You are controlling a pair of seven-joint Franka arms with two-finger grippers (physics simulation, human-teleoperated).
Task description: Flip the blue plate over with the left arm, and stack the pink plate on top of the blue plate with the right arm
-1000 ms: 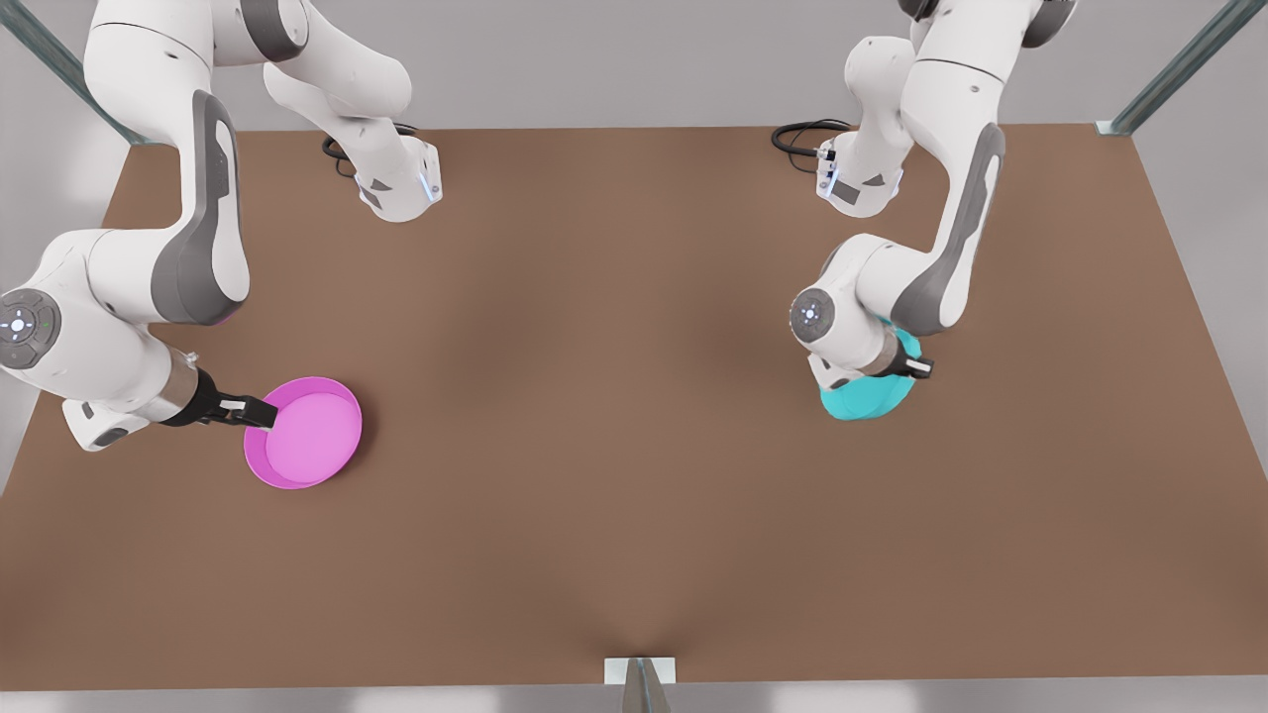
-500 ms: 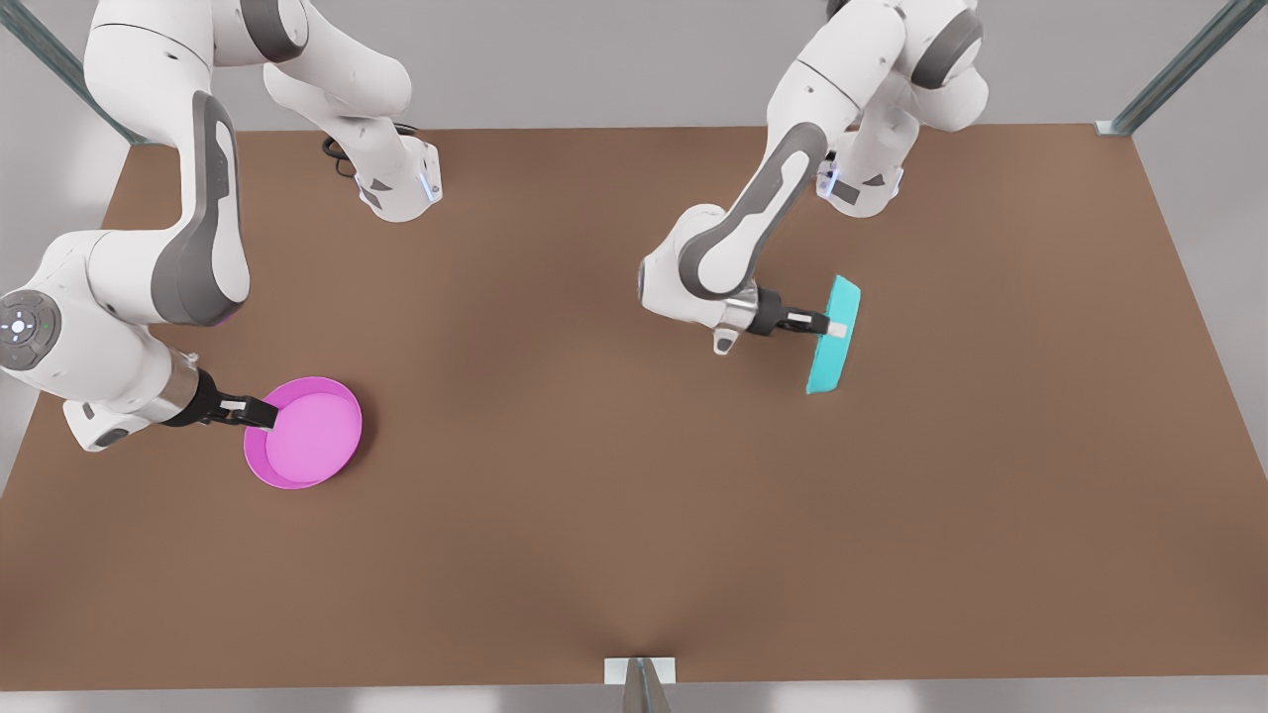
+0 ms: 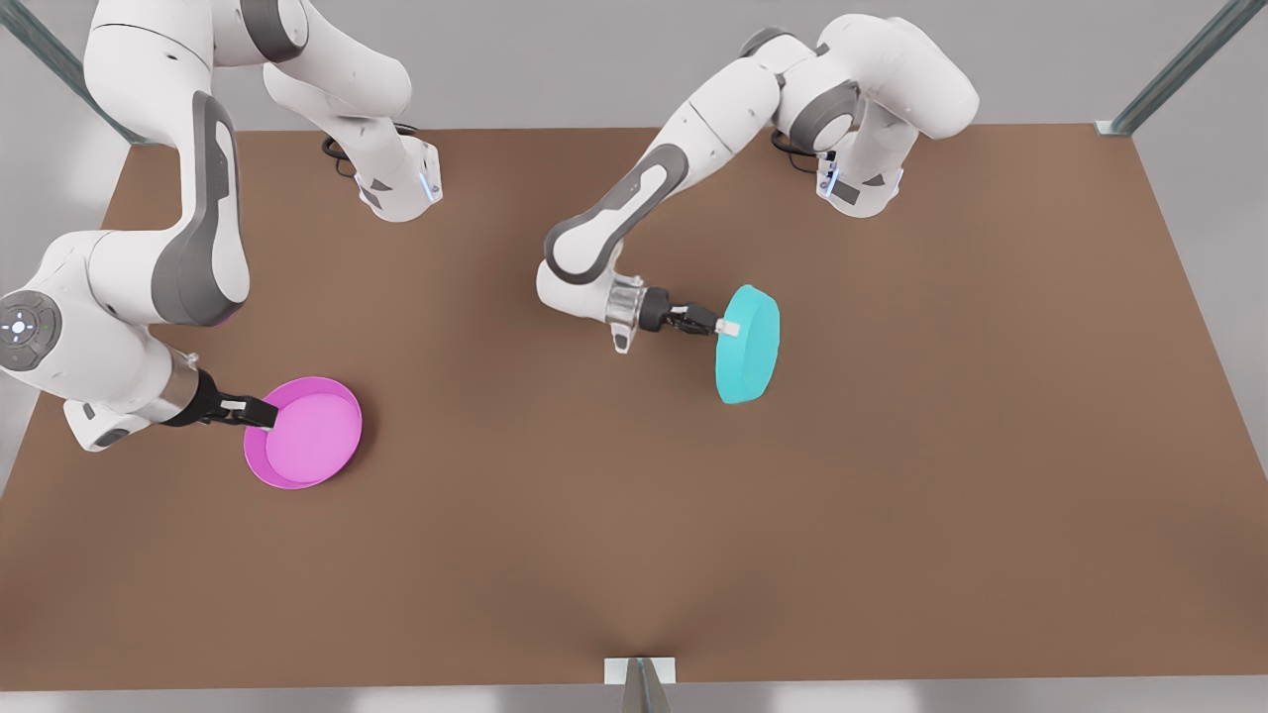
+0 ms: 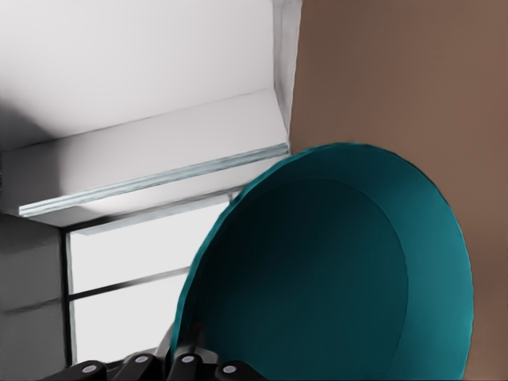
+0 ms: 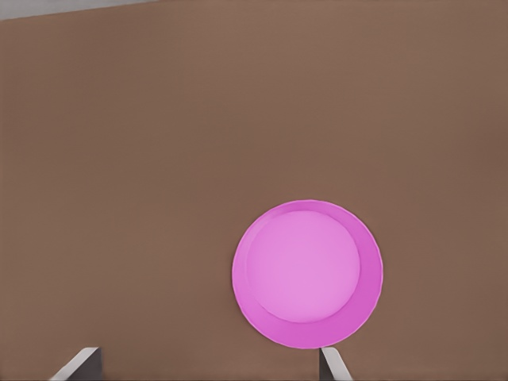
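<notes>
The blue plate (image 3: 750, 347) hangs above the table, right of centre in the front view, tilted steeply on edge. My left gripper (image 3: 726, 327) is shut on its rim from the front view's left side. The left wrist view looks into the blue plate's (image 4: 333, 278) dark hollow inside. The pink plate (image 3: 307, 433) lies flat, hollow side up, at the front view's left. My right gripper (image 3: 263, 414) is open at that plate's left rim. In the right wrist view the pink plate (image 5: 307, 272) lies just beyond the right gripper (image 5: 208, 351), close to one finger (image 5: 332, 361).
Both arm bases (image 3: 396, 188) (image 3: 860, 183) stand at the table's (image 3: 634, 515) far edge, with cables beside them. A small metal bracket (image 3: 640, 670) sits at the middle of the near edge. Frame posts rise at the far corners.
My left arm swung from the front view's right toward the middle, lifting the blue plate and turning it from flat to on edge and beyond. The right arm and pink plate stayed still.
</notes>
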